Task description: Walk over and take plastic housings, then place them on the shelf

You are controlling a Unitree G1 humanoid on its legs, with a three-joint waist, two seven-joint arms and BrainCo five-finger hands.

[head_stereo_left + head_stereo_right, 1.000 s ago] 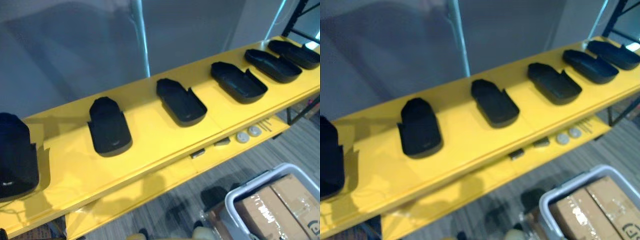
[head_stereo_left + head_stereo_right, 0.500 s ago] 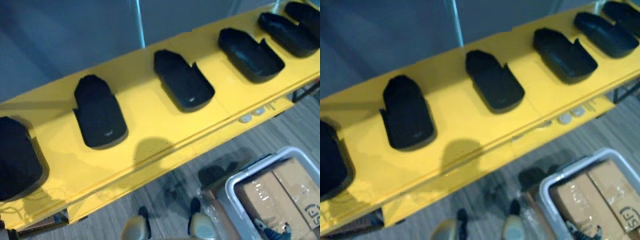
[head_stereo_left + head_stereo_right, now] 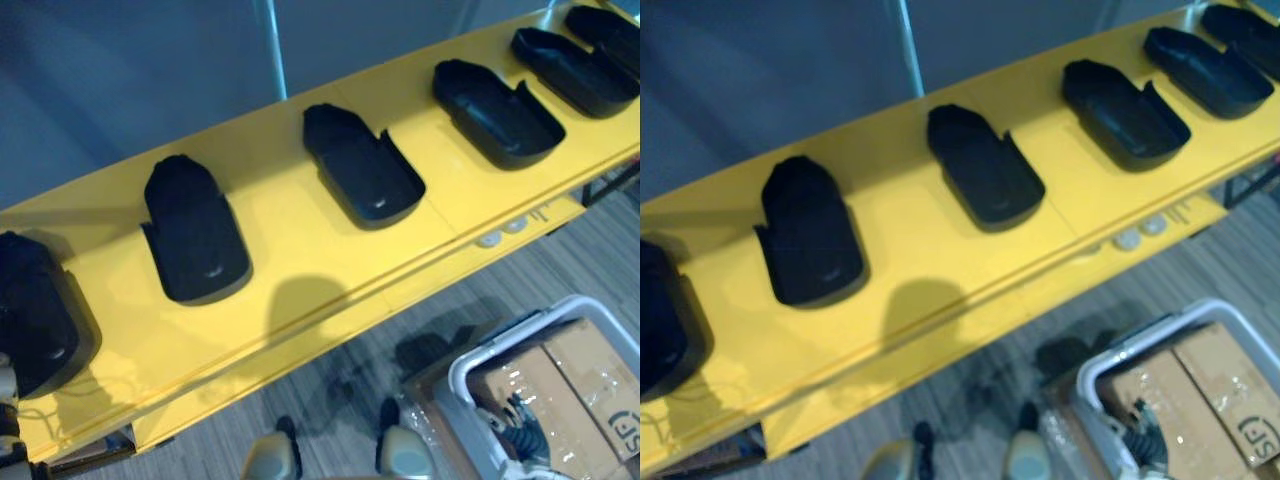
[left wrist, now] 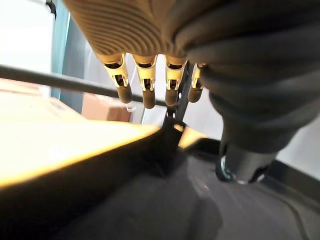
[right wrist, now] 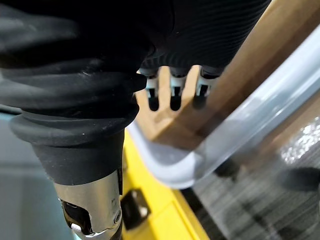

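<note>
Lower-left housing [image 3: 40, 310] on the shelf [image 3: 280, 215] looks light, stiff, slick; I'd pinch a side wall. My left hand [image 4: 146, 85] is open near it, right hand [image 5: 175, 90] relaxed, empty.

Both eye views look steeply down from the near side onto the yellow shelf [image 3: 285, 235], its row of black plastic housings [image 3: 362, 168] running from near left to far right, and the white-rimmed bin [image 3: 512, 332] of cardboard boxes [image 3: 575, 385] at near right. They share all this, offset slightly sideways. The left wrist view looks along the left hand [image 4: 145, 82], low and very close over the shelf. The right wrist view looks along the right hand [image 5: 175, 85], close against the bin's rim.
</note>
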